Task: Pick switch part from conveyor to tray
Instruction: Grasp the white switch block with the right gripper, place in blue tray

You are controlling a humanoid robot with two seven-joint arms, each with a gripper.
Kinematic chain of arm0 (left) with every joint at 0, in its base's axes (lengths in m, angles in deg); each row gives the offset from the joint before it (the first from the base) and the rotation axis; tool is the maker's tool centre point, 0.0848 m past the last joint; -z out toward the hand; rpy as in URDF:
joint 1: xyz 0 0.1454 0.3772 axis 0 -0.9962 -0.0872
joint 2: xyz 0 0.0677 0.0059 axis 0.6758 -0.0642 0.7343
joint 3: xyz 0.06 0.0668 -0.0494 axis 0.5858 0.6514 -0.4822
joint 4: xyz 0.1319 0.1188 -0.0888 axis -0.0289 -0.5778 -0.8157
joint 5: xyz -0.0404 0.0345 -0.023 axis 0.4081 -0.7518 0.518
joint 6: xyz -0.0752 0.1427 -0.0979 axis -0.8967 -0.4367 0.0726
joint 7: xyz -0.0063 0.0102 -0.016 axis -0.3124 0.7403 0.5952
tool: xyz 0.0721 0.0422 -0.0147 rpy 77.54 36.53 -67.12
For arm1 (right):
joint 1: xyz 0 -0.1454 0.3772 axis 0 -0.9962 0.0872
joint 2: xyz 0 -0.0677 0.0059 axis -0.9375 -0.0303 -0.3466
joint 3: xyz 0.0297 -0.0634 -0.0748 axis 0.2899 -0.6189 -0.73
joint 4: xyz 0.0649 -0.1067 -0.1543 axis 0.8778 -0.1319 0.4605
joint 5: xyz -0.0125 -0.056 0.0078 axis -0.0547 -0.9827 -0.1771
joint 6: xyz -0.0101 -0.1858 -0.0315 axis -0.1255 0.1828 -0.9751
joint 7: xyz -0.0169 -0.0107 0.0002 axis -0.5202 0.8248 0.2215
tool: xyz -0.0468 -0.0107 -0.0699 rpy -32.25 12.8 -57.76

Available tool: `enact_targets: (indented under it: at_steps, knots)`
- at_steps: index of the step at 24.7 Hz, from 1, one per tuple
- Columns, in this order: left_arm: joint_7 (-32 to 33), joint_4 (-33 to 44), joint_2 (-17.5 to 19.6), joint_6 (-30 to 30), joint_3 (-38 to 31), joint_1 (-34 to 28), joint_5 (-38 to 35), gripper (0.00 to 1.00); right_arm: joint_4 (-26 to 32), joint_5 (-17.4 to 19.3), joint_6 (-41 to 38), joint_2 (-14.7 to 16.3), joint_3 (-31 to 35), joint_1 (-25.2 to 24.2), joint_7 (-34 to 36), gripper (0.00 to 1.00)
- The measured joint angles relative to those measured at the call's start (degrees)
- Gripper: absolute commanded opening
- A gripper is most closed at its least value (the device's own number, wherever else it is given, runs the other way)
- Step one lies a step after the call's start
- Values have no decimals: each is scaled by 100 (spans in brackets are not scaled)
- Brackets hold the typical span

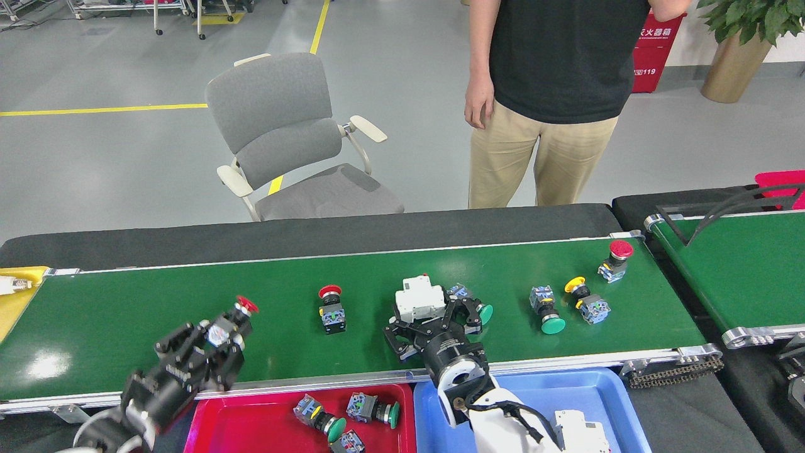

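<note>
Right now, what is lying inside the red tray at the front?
The red tray holds push-button switch parts: two with green caps and a third cut off by the picture's edge. The left gripper is beside the tray's left corner, which is empty.

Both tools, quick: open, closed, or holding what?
Left tool: closed on the red-capped switch, lifted near the conveyor's front rail.
Right tool: fingers around the white breaker; firm grip cannot be told.

conveyor: glossy green | trays: red, blue | chair: grey | floor line: yellow
</note>
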Motion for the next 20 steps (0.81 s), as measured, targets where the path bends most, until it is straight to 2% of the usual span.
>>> enact_targets:
  at_steps: [1,2,4,5,6,7,8,11,16,20]
  knots:
    - [53,248,-68,100,-46,-340,-6,88,470,5,-99,256,83,-223,2,10]
    - [127,375,-154,168,-70,-576,-16,97,943,8,-188,515,207,-525,4,11]
    - [195,465,-376,226,-94,-797,-23,99,1647,8,-435,925,445,-1202,7,16]
    - [214,485,-464,181,-95,-830,-23,99,1884,9,-556,1080,552,-1536,7,25]
    - [223,502,-506,66,-118,-852,-20,99,2075,9,-684,1190,639,-1827,20,44]
    - [230,513,-523,-73,-195,-875,-11,99,2188,9,-747,1266,723,-2131,55,76]
    - [233,523,-542,-214,-323,-897,-3,99,2232,8,-802,1288,761,-2354,81,100]
    - [252,576,-614,-803,-730,-967,49,100,2304,8,-859,1294,778,-2726,182,100]
    - [209,604,-717,-2575,-1162,-990,114,99,2405,7,-896,1281,917,-2817,229,99]
    - [197,614,-715,-3087,-1152,-995,116,99,2410,4,-269,1021,1297,-2855,243,99]
